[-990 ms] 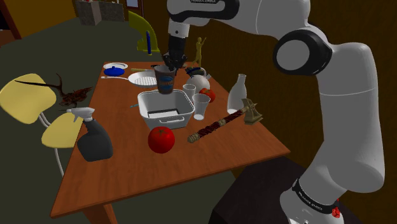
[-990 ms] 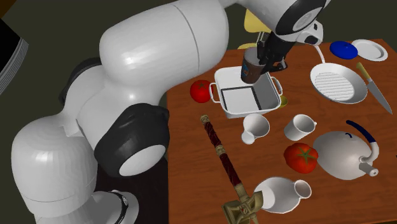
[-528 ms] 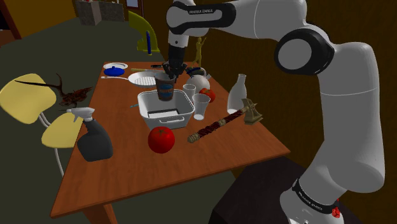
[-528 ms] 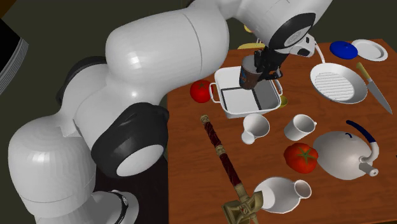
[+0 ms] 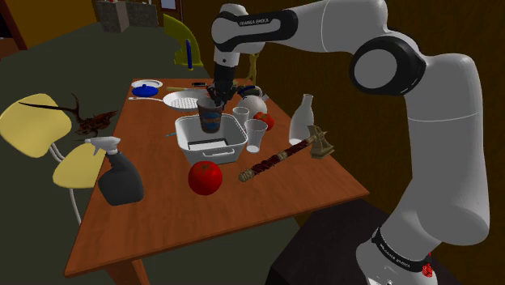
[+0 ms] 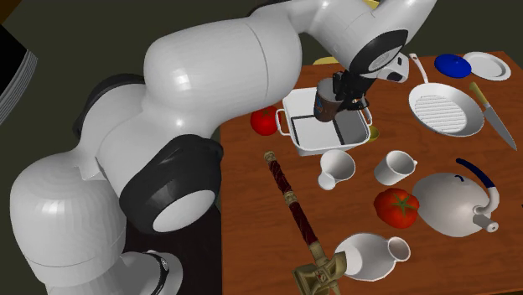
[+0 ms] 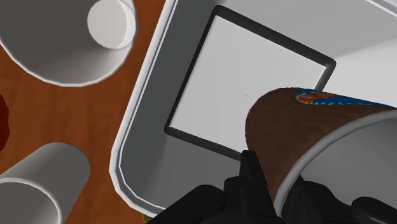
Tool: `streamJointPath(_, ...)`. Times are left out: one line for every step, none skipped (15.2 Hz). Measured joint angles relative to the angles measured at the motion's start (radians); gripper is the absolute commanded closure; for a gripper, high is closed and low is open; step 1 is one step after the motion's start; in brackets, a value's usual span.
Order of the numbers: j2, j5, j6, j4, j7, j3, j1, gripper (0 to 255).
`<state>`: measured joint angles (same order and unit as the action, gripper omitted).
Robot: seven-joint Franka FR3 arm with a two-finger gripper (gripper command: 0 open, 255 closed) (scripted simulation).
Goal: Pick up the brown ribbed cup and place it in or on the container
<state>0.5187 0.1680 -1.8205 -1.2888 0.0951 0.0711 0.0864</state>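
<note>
Wrist view's edge cuts off cup point(image 7: 280, 127) mouth; container point(image 7: 146, 114) sides cropped too

The black hand point(image 6: 339, 92) clasps a brown cup point(image 6: 324, 106) by its rim, holding it low over a white container point(image 6: 356, 127) on the desk point(image 6: 251, 214). A red apple point(image 6: 264, 120) lies just beside the container, next to the big white arm. Two white cups point(image 6: 337, 169) stand near the container's other side, and a ribbed frying pan point(image 6: 446, 109) sits well apart.
</note>
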Motion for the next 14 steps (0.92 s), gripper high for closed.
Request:
streamJointPath(0.000,0.000,0.000,0.000,0.000,0.000,0.000,255)
streamJointPath(0.000,0.000,0.000,0.000,0.000,0.000,0.000,255)
streamJointPath(0.000,0.000,0.000,0.000,0.000,0.000,0.000,0)
streamJointPath(0.000,0.000,0.000,0.000,0.000,0.000,0.000,0)
streamJointPath(0.000,0.000,0.000,0.000,0.000,0.000,0.000,0)
streamJointPath(0.000,0.000,0.000,0.000,0.000,0.000,0.000,0)
streamJointPath(0.000,0.000,0.000,0.000,0.000,0.000,0.000,0)
streamJointPath(0.000,0.000,0.000,0.000,0.000,0.000,0.000,0)
streamJointPath(0.000,0.000,0.000,0.000,0.000,0.000,0.000,0)
streamJointPath(-0.005,-0.001,0.011,0.006,0.002,0.000,0.000,0)
streamJointPath(-0.002,-0.001,0.039,0.039,0.006,0.000,-0.001,0)
streamJointPath(0.004,-0.002,0.072,0.078,0.007,0.001,-0.005,0)
streamJointPath(-0.002,-0.002,0.095,0.094,0.003,0.003,-0.011,0)
streamJointPath(-0.002,-0.002,0.111,0.111,0.006,0.003,-0.011,0)
